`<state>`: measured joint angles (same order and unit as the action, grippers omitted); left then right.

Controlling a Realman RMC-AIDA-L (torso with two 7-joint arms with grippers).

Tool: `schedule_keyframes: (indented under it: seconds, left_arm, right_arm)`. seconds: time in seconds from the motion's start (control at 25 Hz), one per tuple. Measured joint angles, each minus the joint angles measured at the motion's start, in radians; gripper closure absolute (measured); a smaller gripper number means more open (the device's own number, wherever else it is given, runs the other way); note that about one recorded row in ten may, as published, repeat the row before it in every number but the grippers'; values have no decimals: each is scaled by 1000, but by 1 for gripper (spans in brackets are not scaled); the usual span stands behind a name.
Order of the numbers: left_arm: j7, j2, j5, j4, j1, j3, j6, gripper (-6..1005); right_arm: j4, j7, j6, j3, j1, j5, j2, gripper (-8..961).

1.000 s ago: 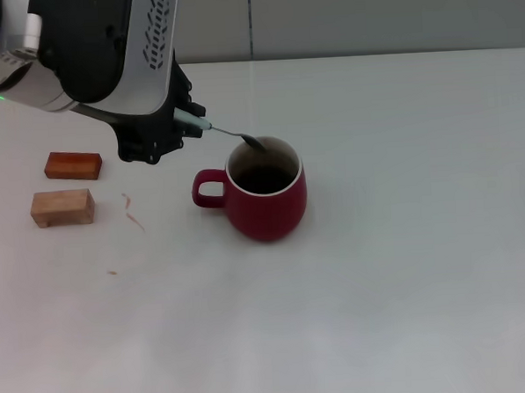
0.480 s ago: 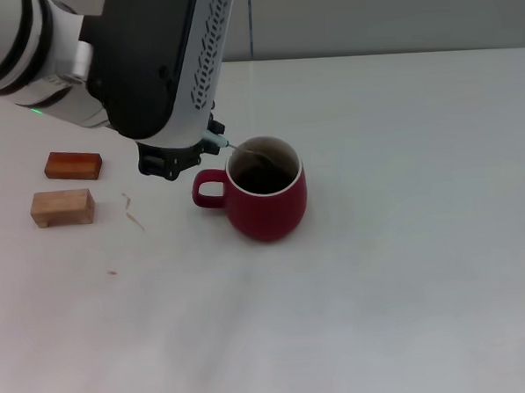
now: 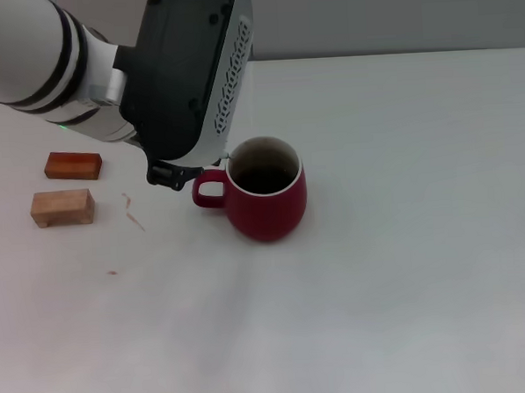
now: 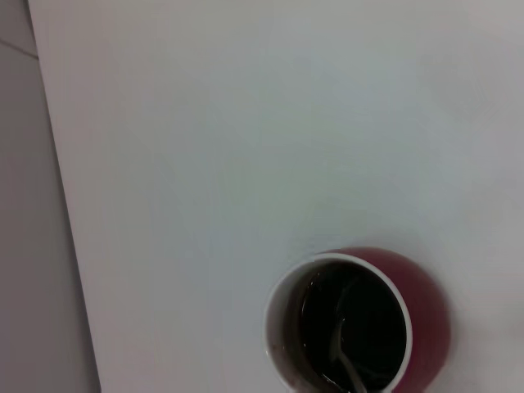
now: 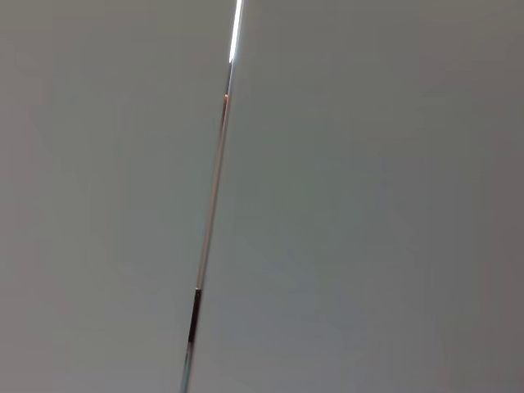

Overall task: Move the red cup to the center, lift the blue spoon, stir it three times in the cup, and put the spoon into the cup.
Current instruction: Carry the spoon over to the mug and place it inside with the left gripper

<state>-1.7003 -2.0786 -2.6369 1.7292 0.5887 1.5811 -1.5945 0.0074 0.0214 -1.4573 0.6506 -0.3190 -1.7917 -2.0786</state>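
The red cup [image 3: 264,193] stands near the middle of the white table [image 3: 406,242], its handle pointing to the left. My left arm hangs low just left of it, and only a black part of the left gripper [image 3: 178,174] shows beside the handle. In the left wrist view the cup [image 4: 352,323] is seen from above, with the blue spoon [image 4: 341,362] inside: its grey bowl sits in the dark interior and its neck slants up toward the gripper. The spoon's handle is hidden in both views. The right gripper is out of view.
Two small wooden blocks lie at the left: a reddish one [image 3: 72,165] and a pale one [image 3: 62,207]. A few thin scraps [image 3: 133,212] lie beside them. The right wrist view shows only a grey wall with a seam [image 5: 211,213].
The left arm has moved right and down toward the cup. The spoon's bowl, held above the rim a second ago, has gone down inside the cup.
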Motion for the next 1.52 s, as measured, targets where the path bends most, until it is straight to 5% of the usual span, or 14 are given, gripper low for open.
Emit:
schedule_keyframes:
  seconds: [1.52]
  left_arm:
    - [-23,0,1,-69,29,109,83,852]
  right_arm:
    - [0,0,2,-2,0,-4,0,320]
